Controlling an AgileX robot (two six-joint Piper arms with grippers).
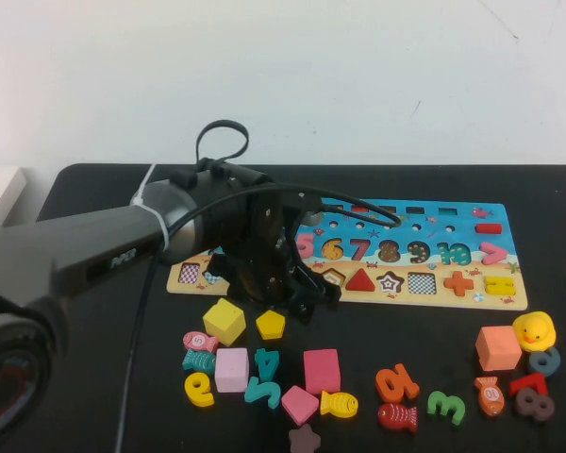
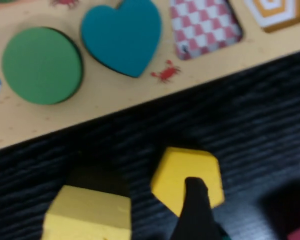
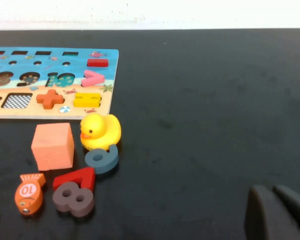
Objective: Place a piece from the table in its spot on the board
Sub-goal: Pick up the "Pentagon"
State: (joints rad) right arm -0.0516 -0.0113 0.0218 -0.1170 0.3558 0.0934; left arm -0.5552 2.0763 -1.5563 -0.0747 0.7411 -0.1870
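The left gripper (image 1: 307, 300) hovers over the piece (image 1: 271, 324), just beside the board (image 1: 509, 300); I cannot tell its opening. The right gripper (image 3: 277, 212) looks closed.

Readable stuff is mostly numbers. The long wooden puzzle board with the blue top (image 1: 472, 219) has colourful numerals along it: 6, 7, 8, 9 and 10 show, then a pink greater-than sign, with an orange plus and a yellow equals below (the arm covers the lower ones). The grey left arm (image 1: 94, 255) carries small lettering I can't make out. Loose on the black tabletop (image 1: 547, 189): an orange wooden 10 (image 1: 396, 382), a green 3 (image 1: 446, 407), a teal 4 (image 1: 267, 362), and an orange wooden fish (image 3: 29, 192) marked 10.
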